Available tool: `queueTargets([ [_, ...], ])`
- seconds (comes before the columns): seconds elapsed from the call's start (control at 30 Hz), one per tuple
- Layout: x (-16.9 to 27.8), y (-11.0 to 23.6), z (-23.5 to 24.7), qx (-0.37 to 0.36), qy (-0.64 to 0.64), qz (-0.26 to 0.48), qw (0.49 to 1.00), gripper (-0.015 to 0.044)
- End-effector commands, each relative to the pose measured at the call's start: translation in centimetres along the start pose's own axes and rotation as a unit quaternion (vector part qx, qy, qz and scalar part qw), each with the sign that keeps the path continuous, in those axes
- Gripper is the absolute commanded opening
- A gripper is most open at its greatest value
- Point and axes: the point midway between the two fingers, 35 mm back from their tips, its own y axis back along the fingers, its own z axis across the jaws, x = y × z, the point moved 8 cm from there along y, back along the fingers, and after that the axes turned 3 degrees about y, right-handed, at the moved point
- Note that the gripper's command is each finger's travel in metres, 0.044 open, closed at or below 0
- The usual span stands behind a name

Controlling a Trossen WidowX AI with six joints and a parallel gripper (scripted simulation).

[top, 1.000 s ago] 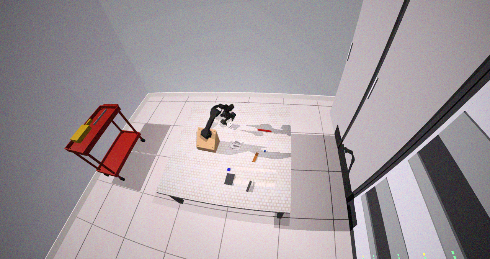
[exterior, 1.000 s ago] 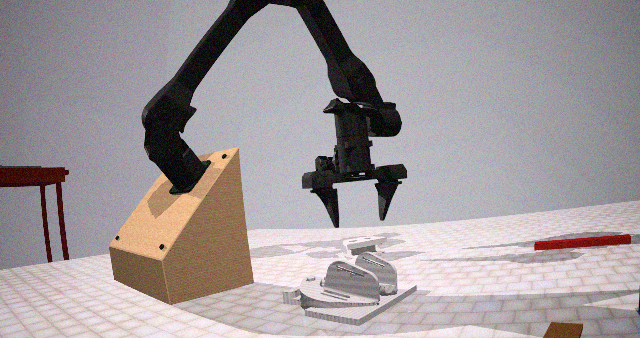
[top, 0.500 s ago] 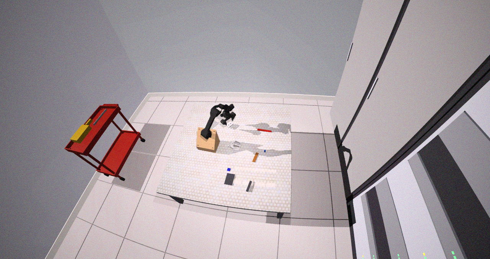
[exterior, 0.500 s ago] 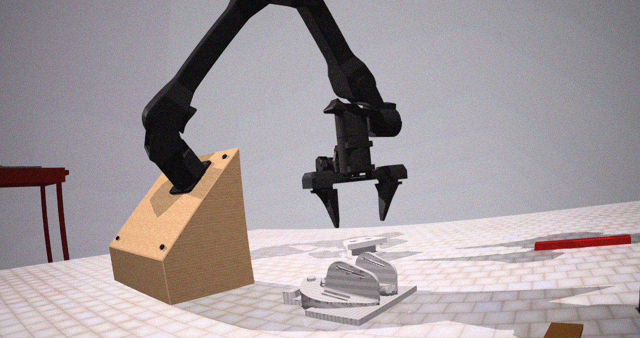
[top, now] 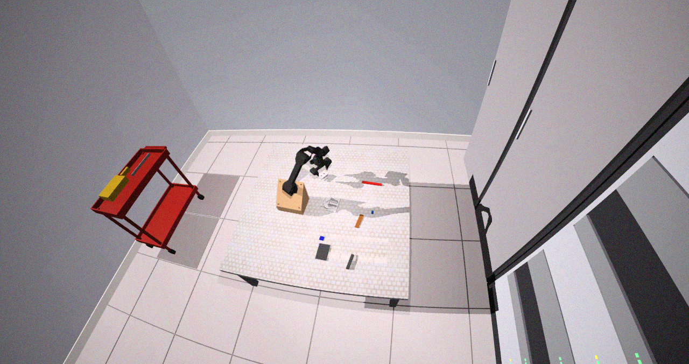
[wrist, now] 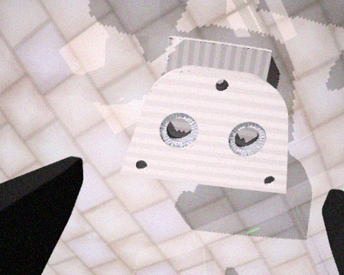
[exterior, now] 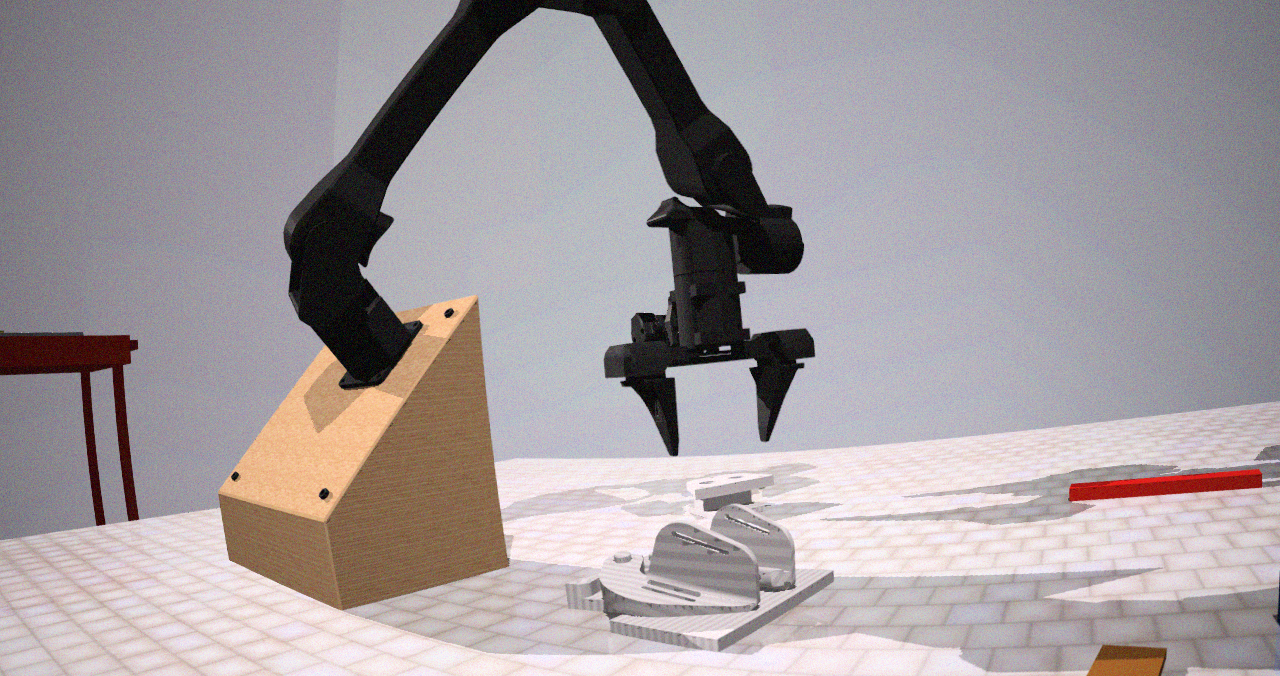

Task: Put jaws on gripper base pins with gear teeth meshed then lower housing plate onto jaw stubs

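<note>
The gripper [top: 323,170] [exterior: 719,448] [wrist: 208,186] hangs with its jaws spread and nothing between them; descending off-centre, it could knock the housing plate [top: 324,174] [exterior: 729,486] [wrist: 214,103] askew

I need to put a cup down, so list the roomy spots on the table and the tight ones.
Roomy: the stretch between the wooden base block and the table's near-left corner; also between the orange block and the dark upright block.
Crowded: around the white jaw assembly, with the open gripper hovering close by.
</note>
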Motion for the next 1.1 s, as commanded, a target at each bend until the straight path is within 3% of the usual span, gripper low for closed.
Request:
queueTargets([
  [0.0,0.0,0.0,0.0,0.000,0.002,0.003,1.000,0.0440],
  [1.07,0.2,-4.3,-0.2,0.000,0.002,0.003,1.000,0.0440],
])
